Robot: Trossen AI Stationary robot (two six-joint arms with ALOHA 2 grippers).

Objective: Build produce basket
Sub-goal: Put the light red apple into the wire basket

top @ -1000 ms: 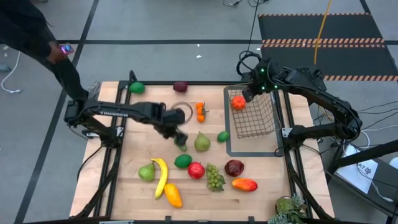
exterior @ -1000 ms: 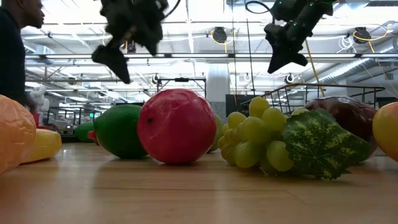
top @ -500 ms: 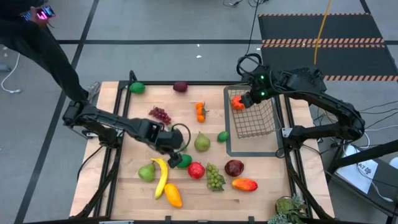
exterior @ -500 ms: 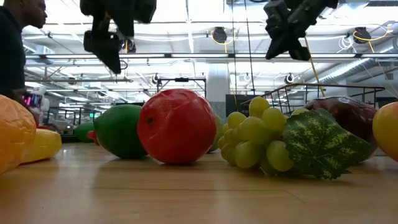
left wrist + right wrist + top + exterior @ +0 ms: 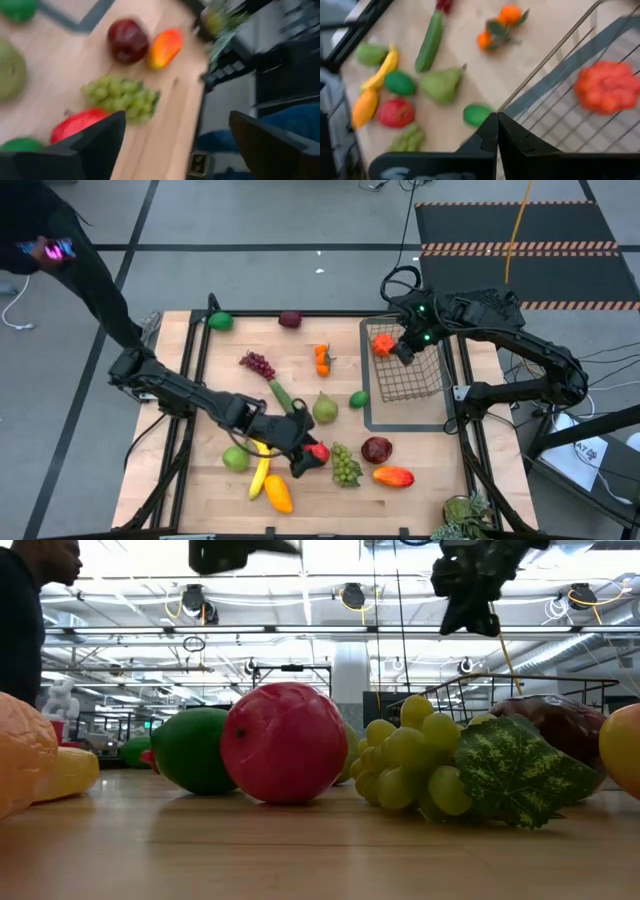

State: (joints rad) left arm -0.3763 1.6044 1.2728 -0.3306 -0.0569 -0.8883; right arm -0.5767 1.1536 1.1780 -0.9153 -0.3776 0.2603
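Left gripper [image 5: 303, 460] spread wide, empty, over the red apple [image 5: 318, 452], green grapes [image 5: 345, 464] just past it. Right gripper [image 5: 405, 350] pinched closed, empty, above the basket [image 5: 412, 380]; an orange-red fruit [image 5: 382, 343] sits inside, beside it.

We find no legible text, label, brand, number or sign in any view, only blurred pale markings on the right gripper [image 5: 495, 131] body in the right wrist view, too smeared for us to read

Person [image 5: 60, 250] beside wooden table [image 5: 220, 380]
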